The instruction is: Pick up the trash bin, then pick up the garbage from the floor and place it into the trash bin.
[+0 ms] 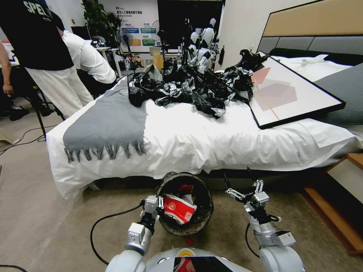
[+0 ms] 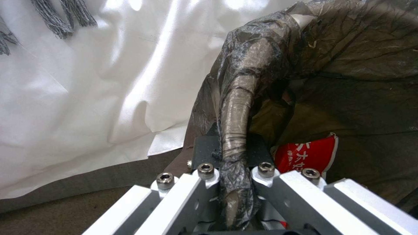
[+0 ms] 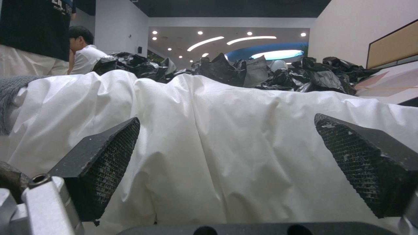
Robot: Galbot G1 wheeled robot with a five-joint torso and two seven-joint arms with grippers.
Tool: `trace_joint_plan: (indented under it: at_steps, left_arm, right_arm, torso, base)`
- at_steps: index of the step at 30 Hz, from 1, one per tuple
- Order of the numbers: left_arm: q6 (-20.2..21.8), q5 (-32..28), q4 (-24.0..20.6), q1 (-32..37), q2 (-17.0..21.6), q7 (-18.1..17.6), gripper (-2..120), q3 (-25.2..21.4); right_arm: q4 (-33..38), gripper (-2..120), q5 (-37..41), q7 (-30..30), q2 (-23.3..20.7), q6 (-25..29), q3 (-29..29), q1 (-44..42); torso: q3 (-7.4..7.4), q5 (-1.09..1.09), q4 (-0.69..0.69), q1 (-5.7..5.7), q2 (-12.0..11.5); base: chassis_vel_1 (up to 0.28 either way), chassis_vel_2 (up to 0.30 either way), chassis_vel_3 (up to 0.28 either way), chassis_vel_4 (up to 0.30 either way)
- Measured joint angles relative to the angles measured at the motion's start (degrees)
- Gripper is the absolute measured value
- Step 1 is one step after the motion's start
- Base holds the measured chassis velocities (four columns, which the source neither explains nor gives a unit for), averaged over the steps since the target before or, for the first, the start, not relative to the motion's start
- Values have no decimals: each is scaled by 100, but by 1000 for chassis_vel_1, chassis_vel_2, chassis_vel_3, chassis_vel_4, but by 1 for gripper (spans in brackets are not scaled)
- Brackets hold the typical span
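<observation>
black-lined trash bin (image 1: 185,206) rim pinched by left tool (image 1: 160,203), right tool (image 1: 242,189) spread beside bed edge (image 1: 181,166)

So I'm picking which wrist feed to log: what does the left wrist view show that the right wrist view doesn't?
Left wrist view alone: the left gripper shut on the bag-lined rim of the trash bin, a red-and-white wrapper lying inside it, and a strip of floor.

Right wrist view alone: the right gripper, fingers wide open and holding nothing, facing the bed's side; above it the heap of black plastic bags and the framed picture's edge.

Both share the white bedsheet and the grey fringed throw.
</observation>
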Motion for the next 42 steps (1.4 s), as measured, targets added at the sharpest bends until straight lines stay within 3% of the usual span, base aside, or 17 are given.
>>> trace_joint_plan:
  at_steps: [6, 42]
  left_arm:
    - [1, 44, 2, -4, -17, 3, 0, 12]
    - [-23, 82, 9, 4, -7, 9, 0, 45]
  right_arm:
    - [-15, 100, 56, 311, 80, 71, -149, 42]
    - [-161, 100, 115, 271, 31, 68, -149, 184]
  torso:
    - [0, 0, 0, 0, 0]
    - [0, 0, 1, 0, 0]
  base:
    - [0, 0, 0, 0]
    - [86, 86, 85, 83]
